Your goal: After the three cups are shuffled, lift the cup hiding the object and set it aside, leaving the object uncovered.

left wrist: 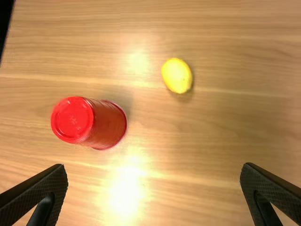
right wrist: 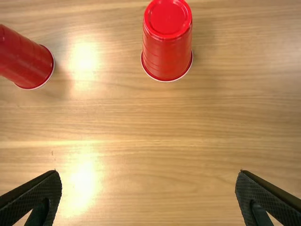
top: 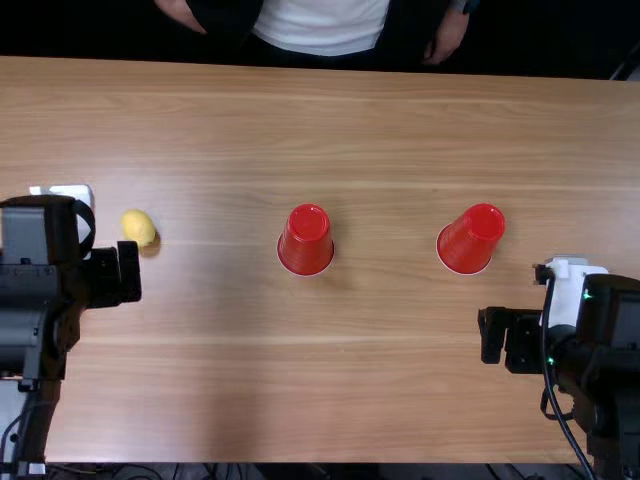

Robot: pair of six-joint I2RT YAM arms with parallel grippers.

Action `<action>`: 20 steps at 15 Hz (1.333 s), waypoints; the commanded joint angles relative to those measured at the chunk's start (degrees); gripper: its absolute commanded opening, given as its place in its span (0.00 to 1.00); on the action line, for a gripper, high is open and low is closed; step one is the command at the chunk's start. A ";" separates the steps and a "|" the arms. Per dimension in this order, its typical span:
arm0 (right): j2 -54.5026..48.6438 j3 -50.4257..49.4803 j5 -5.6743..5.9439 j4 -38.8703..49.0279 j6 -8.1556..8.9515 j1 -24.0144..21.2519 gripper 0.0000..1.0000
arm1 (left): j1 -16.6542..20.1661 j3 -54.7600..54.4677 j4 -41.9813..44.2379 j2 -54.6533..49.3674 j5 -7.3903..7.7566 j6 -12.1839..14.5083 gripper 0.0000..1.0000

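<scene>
Your top camera looks steeply down from above the near edge of the table (top: pixel 320 120). Each wrist camera faces down from close above. With the top view, the left one shares the lemon (left wrist: pixel 177 75), the right one the middle cup (right wrist: pixel 23 59) and right cup (right wrist: pixel 167 40).

Bright overhead light; glare spots on table (left wrist: pixel 235 141); short shadows.

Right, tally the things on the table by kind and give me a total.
Red cups: 3, the middle cup, the right cup and the left cup beside the lemon
Lemon: 1
Total: 4
</scene>
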 commanded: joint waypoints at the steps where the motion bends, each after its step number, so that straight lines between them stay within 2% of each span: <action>1: -1.70 -1.41 -0.09 -0.02 -0.08 0.75 1.00 | -1.66 -2.26 -1.02 -1.64 -0.25 -0.63 1.00; 3: -3.20 -2.29 0.01 0.09 -0.08 0.75 1.00 | -3.25 -3.93 -1.44 -3.66 -0.25 -0.63 1.00; 5: -5.40 -4.49 0.01 0.30 -0.08 0.75 1.00 | -3.25 -7.62 -1.33 -7.09 -0.03 -0.74 1.00; 10: -14.71 -11.08 -0.09 1.67 0.13 0.75 1.00 | -3.07 -23.44 1.31 -22.03 -0.35 -0.84 1.00; 13: -23.50 -17.14 -0.20 6.84 -0.08 0.75 1.00 | -2.37 -33.54 7.74 -33.89 -0.88 -2.95 1.00; 17: -33.17 -24.88 -0.20 11.06 0.02 0.66 1.00 | -0.70 -47.78 16.91 -47.25 -1.30 -3.06 1.00; 20: -43.80 -32.88 -0.20 17.91 -0.08 0.57 1.00 | 0.71 -54.46 23.35 -56.48 -1.30 -2.64 1.00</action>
